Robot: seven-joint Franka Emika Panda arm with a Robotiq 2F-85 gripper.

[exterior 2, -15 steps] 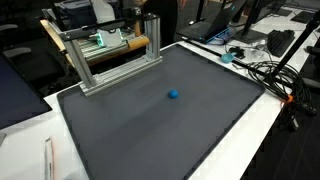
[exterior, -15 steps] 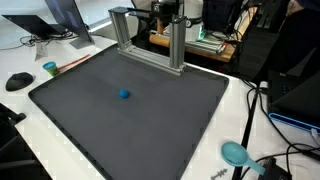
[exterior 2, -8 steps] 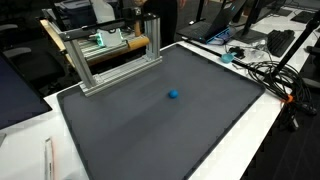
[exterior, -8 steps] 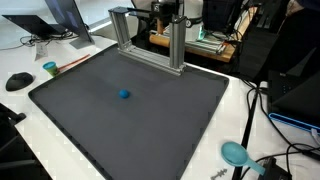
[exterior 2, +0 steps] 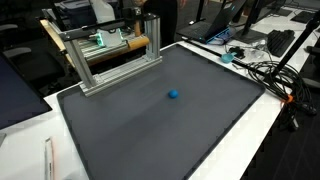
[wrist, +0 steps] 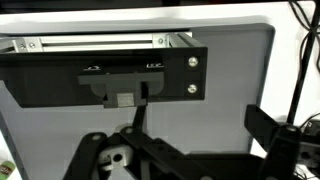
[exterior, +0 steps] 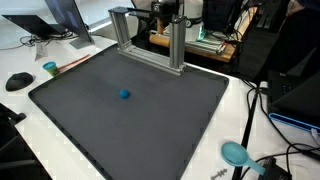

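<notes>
One claw (wrist: pixel 182 142) fills the bottom of the wrist view, its dark fingers spread wide apart with nothing between them. It holds and touches nothing. Just ahead of it stands an aluminium frame (wrist: pixel 100 42) carrying a black panel (wrist: pixel 100 75) that lies flat across the top. In both exterior views the same frame (exterior: pixel 178 45) (exterior 2: pixel 110 55) stands at the robot's edge of a large dark mat (exterior: pixel 150 125) (exterior 2: pixel 150 135), and the arm behind it is largely hidden. Beyond the frame, out on the open mat, lies a small blue ball (exterior: pixel 124 95) (exterior 2: pixel 173 95). It sits alone near the middle, well apart from the frame and from the claw. The mat rests on a white worktop (exterior: pixel 238 105). Items around its border: in an exterior view, a teal cup (exterior: pixel 49 68) and a black computer mouse (exterior: pixel 18 81) beside one corner, and a teal round object (exterior: pixel 234 152) at another corner. In an exterior view, a tangle of black cables (exterior 2: pixel 265 70) runs along the far side – type not discernible.
</notes>
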